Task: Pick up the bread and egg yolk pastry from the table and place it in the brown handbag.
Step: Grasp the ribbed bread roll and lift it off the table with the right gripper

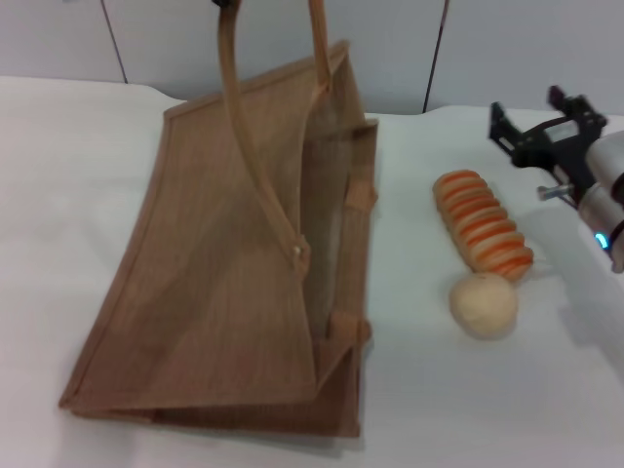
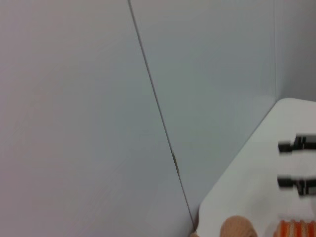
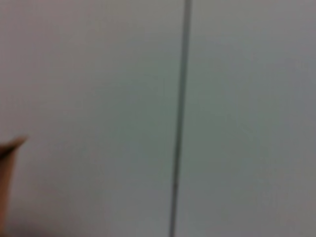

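White table (image 1: 78, 195) holds bread (image 1: 483, 232) beside open right tool (image 1: 531, 115).

A white table (image 1: 88, 195) fills the near and middle ground, its rounded far edge meeting a pale grey panelled wall (image 1: 263, 39) behind it, where thin dark vertical seams (image 1: 437, 54) split the panels, one such seam (image 3: 180, 118) crossing the right wrist view.

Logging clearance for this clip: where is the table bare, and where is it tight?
Bare table lies left of the brown handbag, and a bare strip runs between the handbag and the bread. Tight at right: the egg yolk pastry sits close to the bread, and the right tool hovers just beyond.
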Action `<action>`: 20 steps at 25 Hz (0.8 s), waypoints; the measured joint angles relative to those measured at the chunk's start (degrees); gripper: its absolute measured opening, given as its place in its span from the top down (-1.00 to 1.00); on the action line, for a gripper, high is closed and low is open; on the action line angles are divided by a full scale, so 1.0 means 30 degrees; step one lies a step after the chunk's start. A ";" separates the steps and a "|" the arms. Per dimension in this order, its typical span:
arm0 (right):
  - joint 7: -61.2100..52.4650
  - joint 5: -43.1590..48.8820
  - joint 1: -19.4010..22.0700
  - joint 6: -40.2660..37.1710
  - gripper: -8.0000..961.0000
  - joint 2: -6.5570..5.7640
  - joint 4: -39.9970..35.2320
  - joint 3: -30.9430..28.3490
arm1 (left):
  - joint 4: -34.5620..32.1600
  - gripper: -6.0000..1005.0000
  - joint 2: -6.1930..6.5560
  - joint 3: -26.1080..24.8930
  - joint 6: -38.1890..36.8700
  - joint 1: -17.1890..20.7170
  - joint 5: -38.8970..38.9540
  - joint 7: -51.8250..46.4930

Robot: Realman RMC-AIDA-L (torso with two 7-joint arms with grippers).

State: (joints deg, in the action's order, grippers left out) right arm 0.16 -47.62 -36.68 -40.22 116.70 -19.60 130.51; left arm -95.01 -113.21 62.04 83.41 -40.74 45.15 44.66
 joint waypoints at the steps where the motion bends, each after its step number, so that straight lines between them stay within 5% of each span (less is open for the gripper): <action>1: 0.0002 -0.0002 0.0084 0.0196 -0.66 -0.0041 -0.0464 0.0266 | -0.0418 0.75 0.0075 -0.0143 0.0280 -0.0016 -0.0002 -0.0128; 10: 0.0011 0.2512 0.0298 0.4078 -0.66 -0.0427 -0.4371 0.0573 | -0.2250 0.75 0.0388 -0.1440 0.2102 -0.0054 0.0009 -0.0415; 20: 0.0030 0.6730 0.1546 1.1204 -0.67 -0.1283 -1.0102 -0.2384 | -0.2184 0.75 0.0415 -0.1472 0.2148 0.0111 0.0011 -0.0366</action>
State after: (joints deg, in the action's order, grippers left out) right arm 0.25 -27.43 -32.04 -6.61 112.85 -49.91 123.36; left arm -101.57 -111.97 57.62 89.85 -40.40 45.18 43.56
